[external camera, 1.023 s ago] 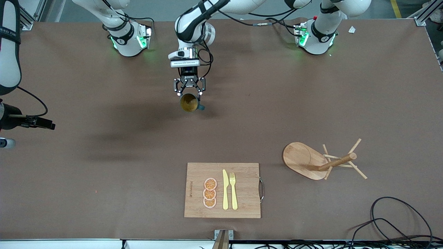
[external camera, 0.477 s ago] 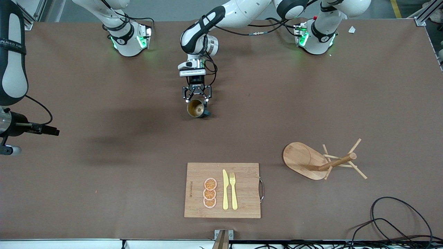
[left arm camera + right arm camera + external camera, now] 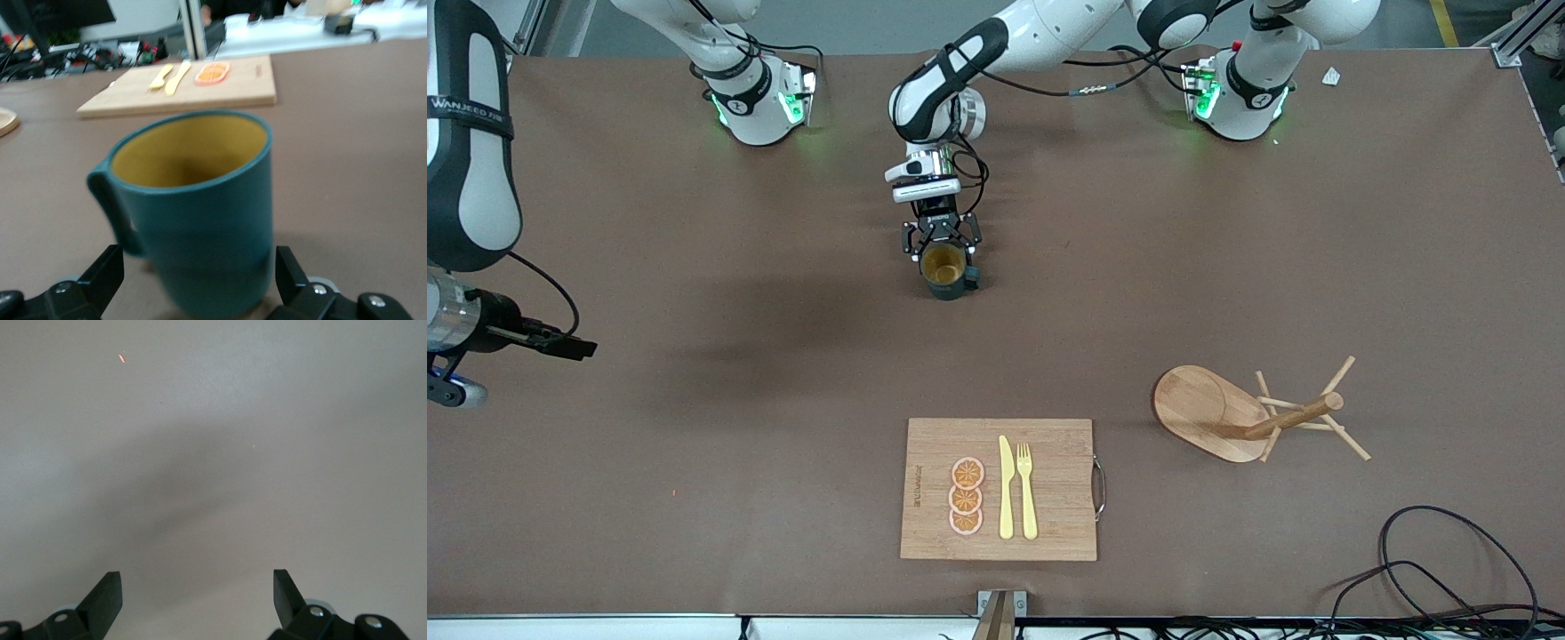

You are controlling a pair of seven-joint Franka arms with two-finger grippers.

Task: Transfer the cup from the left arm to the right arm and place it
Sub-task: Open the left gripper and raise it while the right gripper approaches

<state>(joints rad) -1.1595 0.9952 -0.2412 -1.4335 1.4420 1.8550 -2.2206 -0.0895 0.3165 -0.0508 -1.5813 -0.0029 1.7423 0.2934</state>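
Note:
The cup (image 3: 945, 269), dark teal with a mustard-yellow inside, stands upright on the brown table, nearer the robots' bases than the cutting board. In the left wrist view the cup (image 3: 200, 220) fills the middle, its handle to one side. My left gripper (image 3: 941, 245) is low around the cup and open. Its fingers (image 3: 107, 270) stand on either side of the wall with a gap on each side. My right gripper (image 3: 574, 345) hangs open over bare table at the right arm's end. Only table shows between its fingertips (image 3: 107, 590).
A wooden cutting board (image 3: 1049, 444) with a yellow knife, a fork and orange slices lies near the front camera's edge. A wooden peg rack (image 3: 1209, 409) lies on its side toward the left arm's end. Black cables (image 3: 1449, 569) curl at that corner.
The left arm came down and set the cup on the table, then its fingers opened off the cup. The right gripper drifted a little toward the middle.

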